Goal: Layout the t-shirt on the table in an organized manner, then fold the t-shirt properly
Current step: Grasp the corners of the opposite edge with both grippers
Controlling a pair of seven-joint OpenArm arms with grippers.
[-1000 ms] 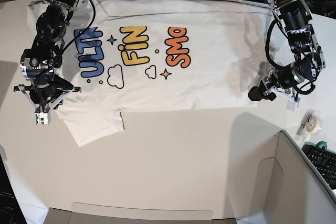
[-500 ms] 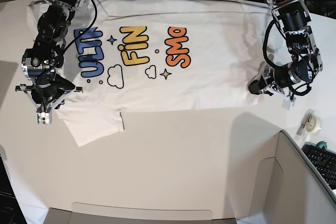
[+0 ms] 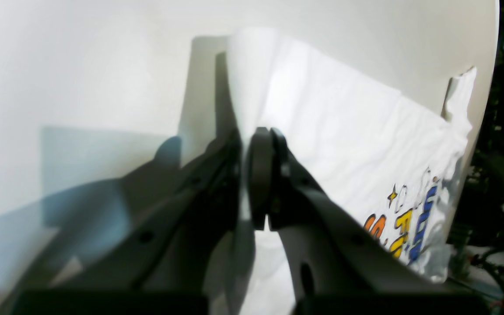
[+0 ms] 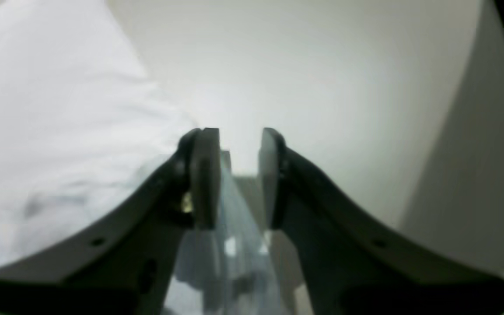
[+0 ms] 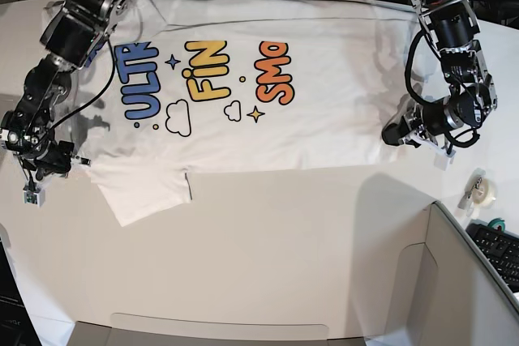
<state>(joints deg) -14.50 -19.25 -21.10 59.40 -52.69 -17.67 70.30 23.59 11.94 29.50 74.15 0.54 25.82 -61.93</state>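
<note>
White short-sleeved cotton t-shirt (image 5: 243, 103) with blue, yellow and orange lettering, lying spread flat on the large white smooth table (image 5: 268, 249), printed side up. Bottom hem at the left pincer (image 5: 395, 135), collar end toward the right pincer (image 5: 32, 188).

Left pincer (image 3: 258, 175) clenched on a fold of the shirt's hem edge, cloth (image 3: 344, 131) rising out between the black pads (image 3: 258, 166) and running away beyond them to the lettering. Lower part of the pinched fold hidden behind the dark fingers, so depth of the bite unclear.

Right pincer (image 4: 239, 175) released, pads apart with bare table (image 4: 322, 78) showing through the gap, nothing between them. White cloth (image 4: 50, 109) just beside its left finger; touching or not, cannot tell, picture soft and blurred there. Something pale and glassy under the gap, too smeared to identify. In the base view, right pincer tips small and dark just off the sleeve edge, opening not readable there.
</note>
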